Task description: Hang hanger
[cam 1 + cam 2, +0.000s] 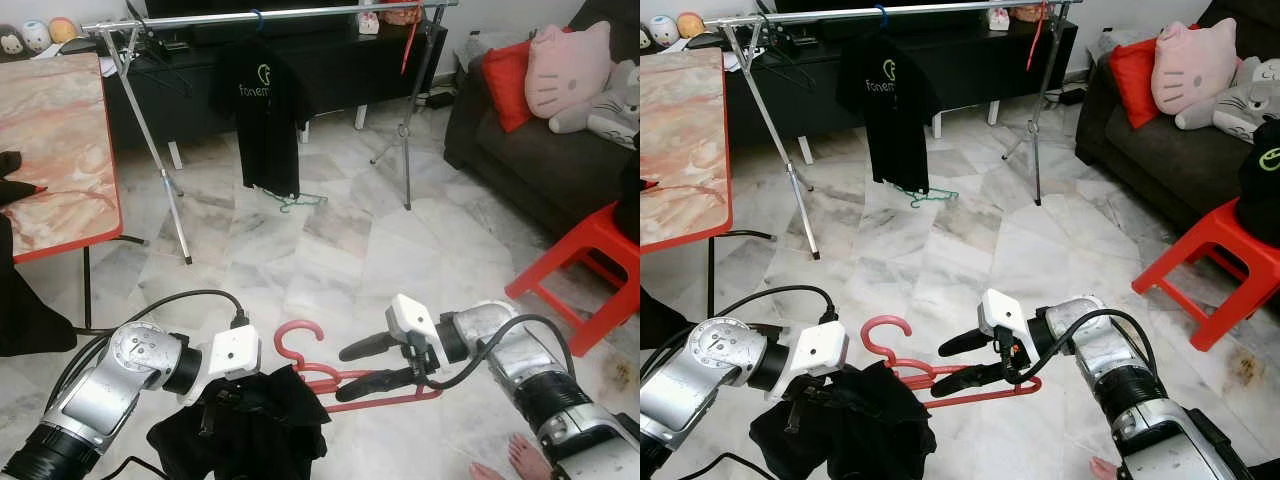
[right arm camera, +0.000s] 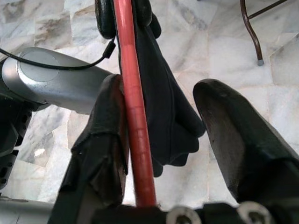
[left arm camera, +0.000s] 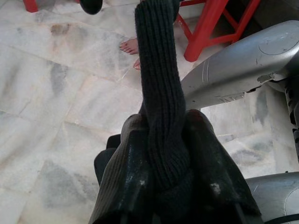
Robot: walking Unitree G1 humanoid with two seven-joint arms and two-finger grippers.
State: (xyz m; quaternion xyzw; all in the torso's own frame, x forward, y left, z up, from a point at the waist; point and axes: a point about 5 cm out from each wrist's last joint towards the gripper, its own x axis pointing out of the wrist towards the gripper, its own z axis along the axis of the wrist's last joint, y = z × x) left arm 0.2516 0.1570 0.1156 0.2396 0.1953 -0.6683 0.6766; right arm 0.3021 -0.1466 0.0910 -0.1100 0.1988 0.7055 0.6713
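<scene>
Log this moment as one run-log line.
left gripper: shut on black garment | right gripper: open around red hanger bar | clothes rail: ahead, black t-shirt hung | hanger not yet hung

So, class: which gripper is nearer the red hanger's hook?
Left. The left gripper, clamped on the black garment, sits just beside the hook; the right gripper is along the hanger's bar, farther away.
</scene>
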